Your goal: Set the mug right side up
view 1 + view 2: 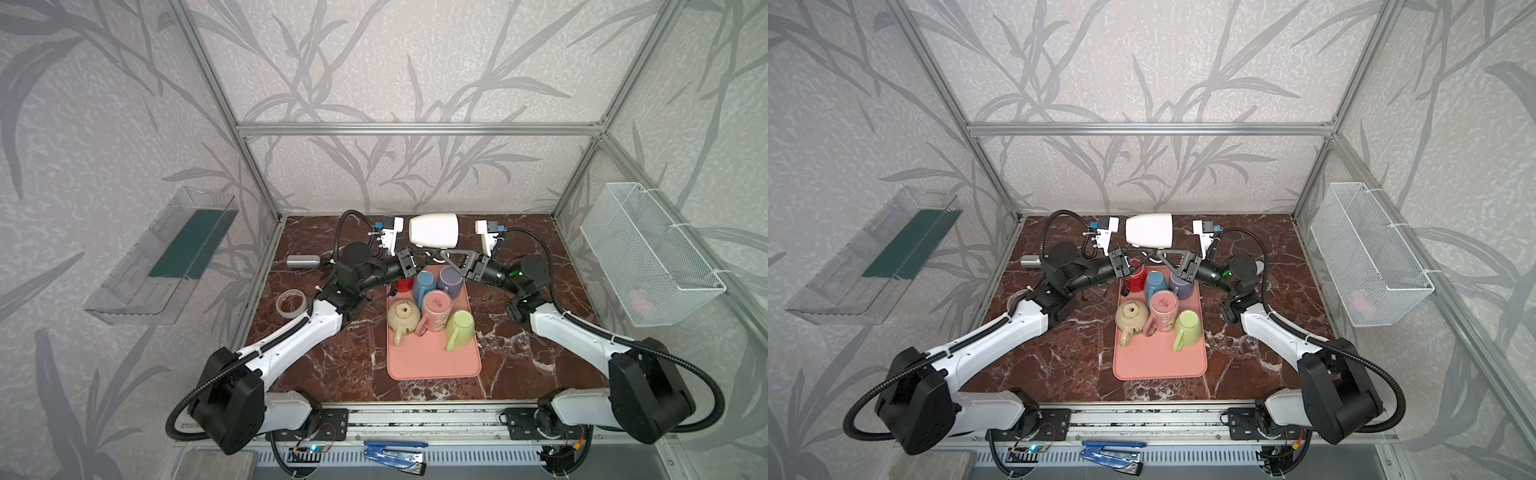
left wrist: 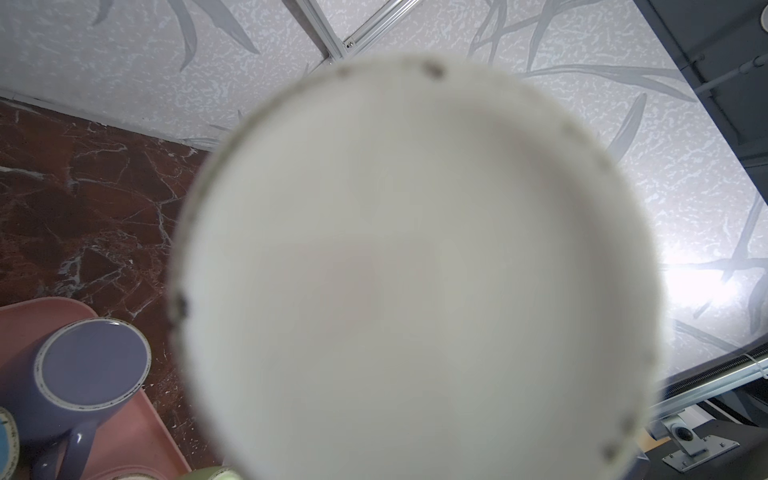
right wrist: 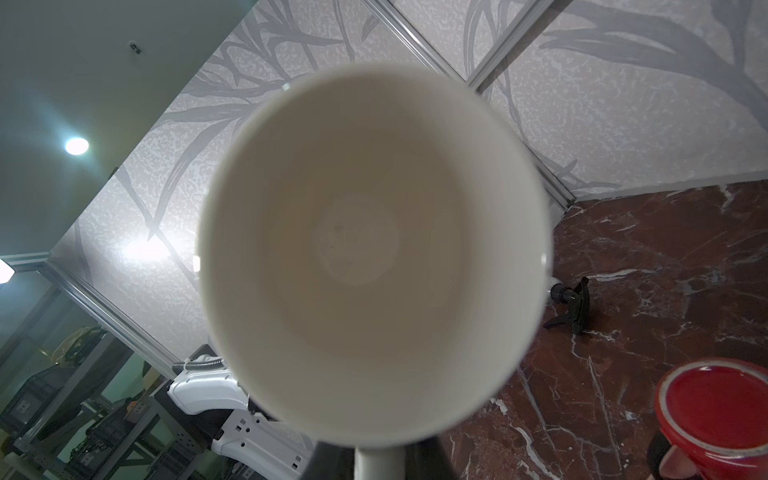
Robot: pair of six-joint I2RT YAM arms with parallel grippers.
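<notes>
Halfway: white ceramic mug (image 1: 433, 235) hangs sideways above your claws; left claw you cannot judge; right claw is opening; uprighting remains.

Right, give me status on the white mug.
Left gripper and right gripper meet at the handle; which grips unclear. White mug aloft, on its side, mouth toward right arm. Purple mug on pink tray close beneath.

I can't read any words or numbers anywhere here. The pink mug (image 1: 436, 306) on the tray (image 1: 432, 365) has little dark marks on its upturned bottom, but they are too small to make out. The beige mug (image 1: 403, 316), at its nine o'clock, shows one small square mark that I can't read either.
</notes>
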